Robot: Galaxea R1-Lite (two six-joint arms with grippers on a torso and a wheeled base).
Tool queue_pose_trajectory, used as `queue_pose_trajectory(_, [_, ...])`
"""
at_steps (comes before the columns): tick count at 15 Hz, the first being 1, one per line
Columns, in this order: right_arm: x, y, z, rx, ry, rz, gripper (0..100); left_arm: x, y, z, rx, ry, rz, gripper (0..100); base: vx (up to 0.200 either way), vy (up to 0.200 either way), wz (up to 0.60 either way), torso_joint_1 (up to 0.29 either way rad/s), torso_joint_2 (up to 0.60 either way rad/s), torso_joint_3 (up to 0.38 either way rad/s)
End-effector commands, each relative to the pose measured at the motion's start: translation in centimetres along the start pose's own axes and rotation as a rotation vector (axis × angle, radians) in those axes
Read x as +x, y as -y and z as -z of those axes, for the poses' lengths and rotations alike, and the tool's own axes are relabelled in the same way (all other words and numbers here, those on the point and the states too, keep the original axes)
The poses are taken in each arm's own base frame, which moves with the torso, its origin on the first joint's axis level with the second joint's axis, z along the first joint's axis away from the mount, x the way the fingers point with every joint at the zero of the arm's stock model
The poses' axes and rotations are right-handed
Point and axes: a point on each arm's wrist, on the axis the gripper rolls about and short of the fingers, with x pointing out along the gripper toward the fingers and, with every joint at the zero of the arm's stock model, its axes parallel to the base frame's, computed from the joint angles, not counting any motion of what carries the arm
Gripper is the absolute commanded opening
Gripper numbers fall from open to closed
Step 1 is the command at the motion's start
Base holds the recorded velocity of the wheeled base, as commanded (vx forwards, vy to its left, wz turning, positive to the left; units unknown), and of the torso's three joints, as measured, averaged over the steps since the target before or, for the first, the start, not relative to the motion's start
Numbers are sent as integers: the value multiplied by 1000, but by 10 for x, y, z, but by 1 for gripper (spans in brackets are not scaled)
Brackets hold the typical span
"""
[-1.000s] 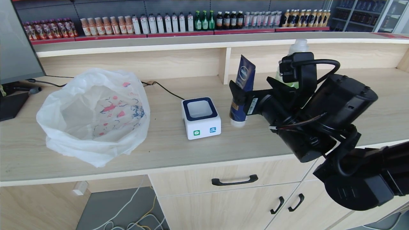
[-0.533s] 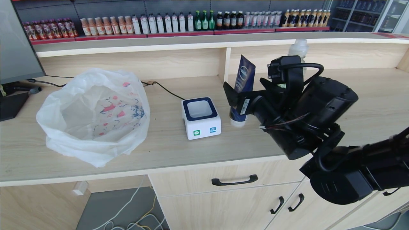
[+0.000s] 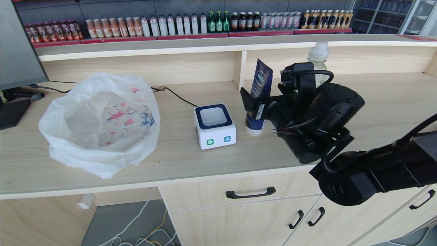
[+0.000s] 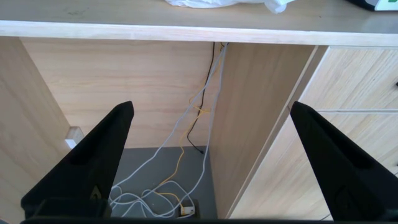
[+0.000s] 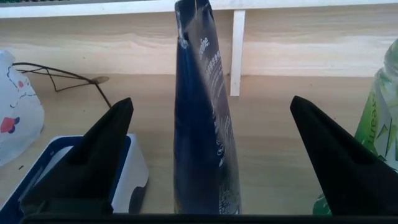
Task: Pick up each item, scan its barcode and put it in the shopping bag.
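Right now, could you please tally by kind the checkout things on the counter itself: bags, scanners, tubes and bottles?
bag: 1
scanner: 1
tube: 1
bottle: 1
Total: 4

Wooden counter (image 3: 191,153), bottle-lined shelves (image 3: 191,24)

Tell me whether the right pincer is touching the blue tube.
Apart. In the right wrist view the right pincer straddles the tube, with counter showing in both gaps.
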Motion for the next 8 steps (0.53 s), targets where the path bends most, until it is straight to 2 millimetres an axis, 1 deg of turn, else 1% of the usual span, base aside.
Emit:
queue_pose_trajectory(1, [11, 7, 5, -6, 6, 28, 100, 0, 0, 0, 0, 0, 2, 100, 0, 0, 0, 0, 0, 0])
queue_pose_trajectory(3, [19, 6, 10, -5, 15, 32, 100, 0, 0, 0, 0, 0, 0, 100, 0, 0, 0, 0, 0, 0])
queue_pose_trajectory(6, [24, 4, 17, -8, 8, 33, 100, 0, 0, 0, 0, 0, 0, 100, 0, 0, 0, 0, 0, 0])
queue_pose_trajectory(8, [26, 8, 19, -13, 3, 44, 100, 0, 0, 0, 0, 0, 0, 100, 0, 0, 0, 0, 0, 0])
